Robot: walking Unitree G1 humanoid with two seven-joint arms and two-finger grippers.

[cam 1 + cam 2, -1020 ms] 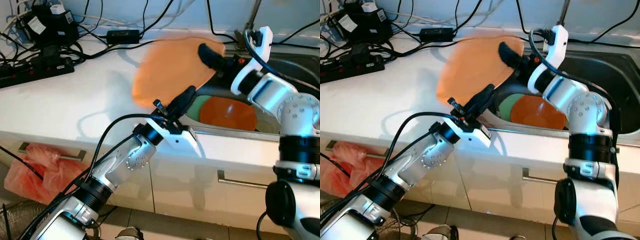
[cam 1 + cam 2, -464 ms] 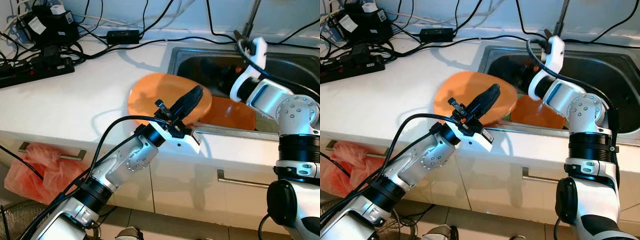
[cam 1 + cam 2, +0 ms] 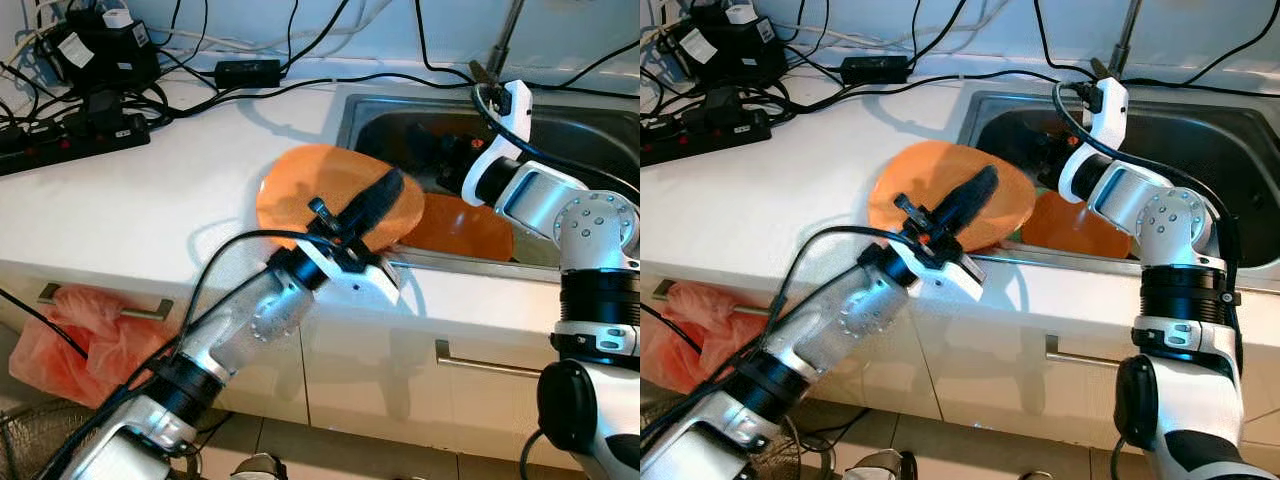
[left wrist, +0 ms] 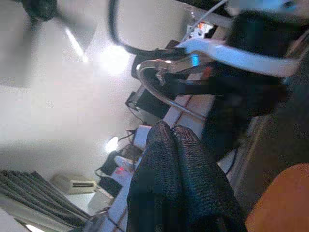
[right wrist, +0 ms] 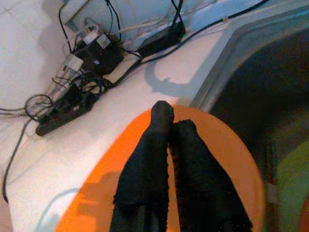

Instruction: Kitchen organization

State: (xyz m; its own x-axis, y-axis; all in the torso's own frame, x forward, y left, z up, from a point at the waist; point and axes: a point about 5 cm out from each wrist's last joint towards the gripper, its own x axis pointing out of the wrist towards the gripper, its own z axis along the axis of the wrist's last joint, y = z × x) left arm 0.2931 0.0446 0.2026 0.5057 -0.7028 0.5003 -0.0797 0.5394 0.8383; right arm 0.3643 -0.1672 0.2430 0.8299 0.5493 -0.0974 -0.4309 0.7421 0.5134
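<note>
An orange plate (image 3: 330, 190) lies on the white counter (image 3: 150, 200), its right rim hanging over the sink's edge. My left gripper (image 3: 390, 183) is over the plate's right half with its black fingers (image 4: 174, 179) pressed together and nothing between them; whether they touch the plate I cannot tell. My right gripper (image 3: 1045, 150) hangs above the sink (image 3: 590, 130), just beyond the plate's far rim, pointing back at it. Its fingers (image 5: 159, 154) are together and empty. A second orange plate (image 3: 465, 225) rests in the sink on a green one (image 3: 1017, 234).
A faucet (image 3: 505, 40) rises behind the sink. Power strips and adapters (image 3: 70, 130) with tangled black cables crowd the counter's back left. A red plastic bag (image 3: 85, 330) hangs on a drawer handle under the counter. Bare counter lies left of the plate.
A second ago my right gripper held the orange plate up in the air. The plate has since come down onto the counter's edge, and the right gripper has let go and drawn back above the sink.
</note>
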